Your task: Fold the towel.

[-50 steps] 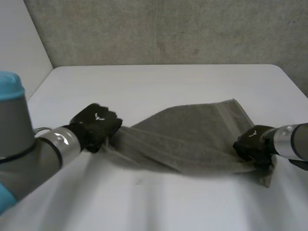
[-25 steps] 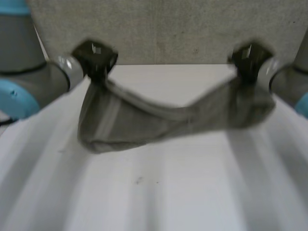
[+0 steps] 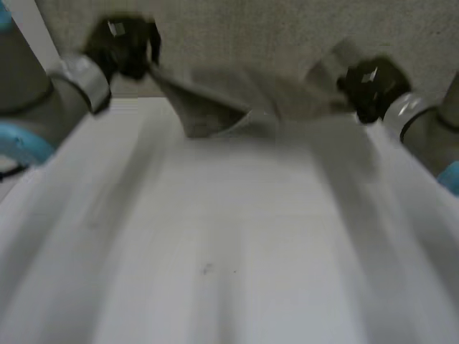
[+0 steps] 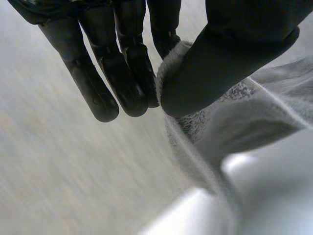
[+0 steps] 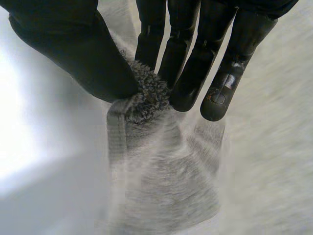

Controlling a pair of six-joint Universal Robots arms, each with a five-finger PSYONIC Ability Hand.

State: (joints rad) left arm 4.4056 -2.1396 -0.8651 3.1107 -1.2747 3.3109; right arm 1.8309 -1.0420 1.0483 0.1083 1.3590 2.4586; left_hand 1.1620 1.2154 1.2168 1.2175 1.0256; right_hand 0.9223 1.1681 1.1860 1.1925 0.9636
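Above the white desk (image 3: 237, 236), the grey towel (image 3: 237, 100) hangs between the left hand (image 3: 122, 46) and right hand (image 3: 369, 86), each pinching one end.

The head camera sits high, behind and between the two arms. It looks down and forward over the white worktop (image 3: 229, 251) to the far wall, from a good way off. It sees the left robot hand (image 3: 122, 46) at the far left and the right robot hand (image 3: 369, 86) at the far right. Each wrist camera sits very close to its own robot hand and looks along the palm. All three views share the towel (image 3: 229, 100). Each wrist view shows the end that its robot hand pinches.
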